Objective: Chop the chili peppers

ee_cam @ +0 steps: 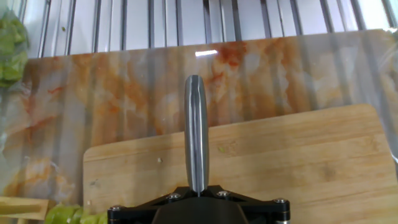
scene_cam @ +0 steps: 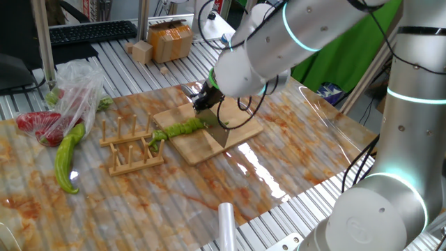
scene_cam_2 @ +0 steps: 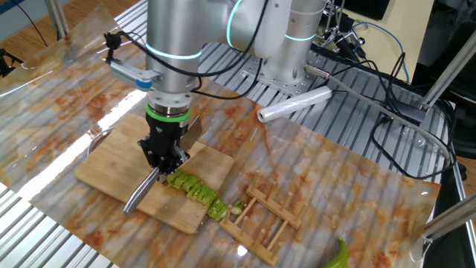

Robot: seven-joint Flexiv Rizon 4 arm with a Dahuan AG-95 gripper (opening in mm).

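A yellow-green chili pepper point(scene_cam: 181, 128), cut into a row of short chunks point(scene_cam_2: 197, 192), lies across the wooden cutting board point(scene_cam: 209, 143) and reaches its edge near the rack. My gripper point(scene_cam_2: 165, 158) hangs over the inner end of that row, shut on a knife. The knife's steel handle point(scene_cam_2: 140, 196) sticks out low over the board. In the hand view the handle point(ee_cam: 196, 130) runs straight ahead from the gripper point(ee_cam: 198, 193), with the board point(ee_cam: 298, 168) beneath it and chili pieces point(ee_cam: 71, 215) at the bottom left. The blade is hidden in that view.
A wooden slatted rack point(scene_cam: 132, 146) stands beside the board. Left of it lie a thick pale-green pepper point(scene_cam: 67, 157) and red peppers in a clear bag point(scene_cam: 42, 124). A plastic film roll point(scene_cam_2: 294, 104) lies near the arm's base. A cardboard box point(scene_cam: 171, 40) sits at the back.
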